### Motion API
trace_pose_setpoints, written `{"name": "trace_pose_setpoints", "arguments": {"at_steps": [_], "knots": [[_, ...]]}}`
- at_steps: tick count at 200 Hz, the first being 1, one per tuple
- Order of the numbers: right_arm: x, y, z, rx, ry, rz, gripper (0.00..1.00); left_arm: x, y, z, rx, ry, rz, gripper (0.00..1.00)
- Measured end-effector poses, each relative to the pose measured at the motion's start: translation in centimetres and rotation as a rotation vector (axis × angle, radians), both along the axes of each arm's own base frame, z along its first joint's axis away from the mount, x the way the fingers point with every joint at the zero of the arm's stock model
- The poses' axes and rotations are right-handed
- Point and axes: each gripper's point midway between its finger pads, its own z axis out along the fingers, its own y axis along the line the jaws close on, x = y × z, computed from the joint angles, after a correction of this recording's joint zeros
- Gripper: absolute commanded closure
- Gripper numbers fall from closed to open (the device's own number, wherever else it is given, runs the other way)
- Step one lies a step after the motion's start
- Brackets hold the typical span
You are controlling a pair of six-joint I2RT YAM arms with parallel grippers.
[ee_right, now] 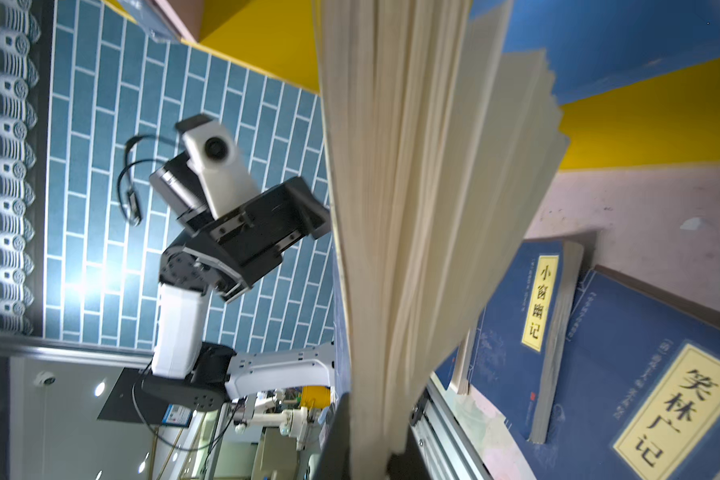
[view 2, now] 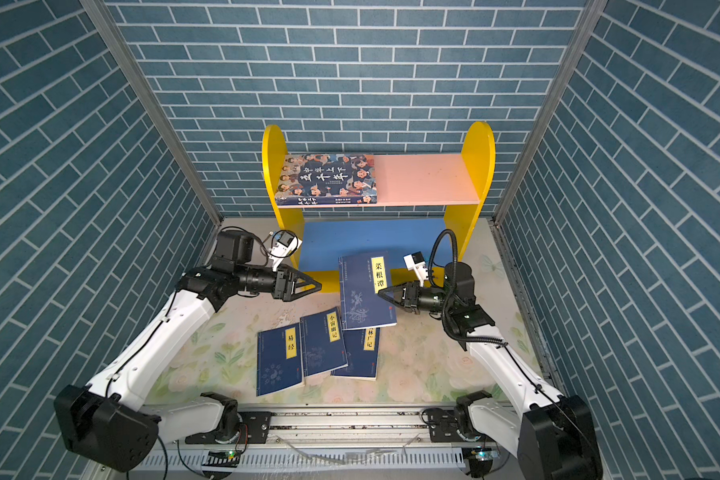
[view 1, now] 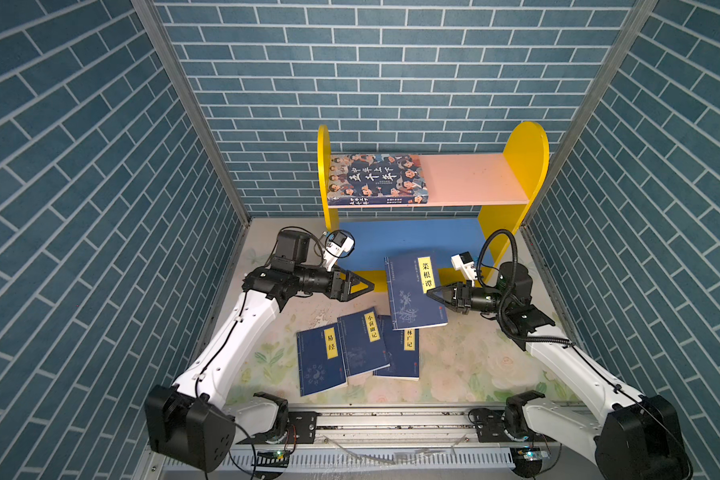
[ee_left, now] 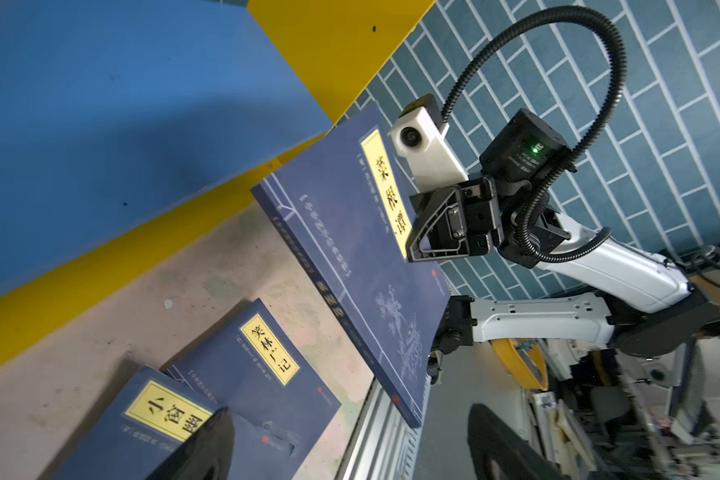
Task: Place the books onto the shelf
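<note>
Right wrist view alone shows fanned cream page edges. Navy book is off the counter before the shelf, pinched at its label edge by the right end effector. Left end effector is spread wide and empty, apart to its left.

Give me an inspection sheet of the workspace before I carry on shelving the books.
Surface: floral-print tabletop, three thin navy paperbacks overlapping on it.
Job's things: thick cartoon-cover book flat on two-tier yellow shelf's pink upper board; blue lower board bare; fourth navy paperback lifted, tilted.
Clutter: nothing seen.
Grippers: left gripper open, empty; right gripper shut on fourth paperback's edge.
Cables: black corrugated hose loops above right arm.
Surroundings: blue brick-pattern walls.
</note>
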Motion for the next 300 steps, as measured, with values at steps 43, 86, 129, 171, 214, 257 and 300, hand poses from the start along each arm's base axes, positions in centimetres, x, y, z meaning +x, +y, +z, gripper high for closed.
{"name": "trace_pose_setpoints", "arguments": {"at_steps": [43, 86, 129, 171, 214, 257, 300], "knots": [[-2.2, 2.7, 1.1, 0.008, -0.034, 0.142, 1.00, 1.4, -1.0, 0.0, -0.090, 0.101, 0.011, 0.14], [-1.9, 3.5, 0.9, 0.017, -0.051, 0.162, 1.00, 1.5, -1.0, -0.1, -0.086, 0.100, 0.022, 0.22], [-2.2, 4.4, 0.5, 0.019, -0.056, 0.190, 1.00, 1.2, -1.2, -0.4, -0.134, 0.165, 0.020, 0.64], [-2.0, 5.1, -0.6, 0.004, -0.040, 0.198, 0.87, 1.2, -1.5, 0.4, -0.176, 0.202, 0.014, 0.99], [-0.8, 5.4, -1.5, -0.028, -0.035, 0.145, 0.39, 1.3, -1.5, 0.5, -0.179, 0.205, 0.023, 1.00], [0.4, 3.6, -1.9, -0.065, -0.050, -0.013, 0.25, 2.5, -0.6, -0.1, -0.124, 0.173, 0.098, 1.00], [0.6, 0.1, -0.2, -0.032, -0.087, -0.197, 0.19, 4.8, 1.2, 1.1, -0.089, 0.123, 0.220, 1.00]]}}
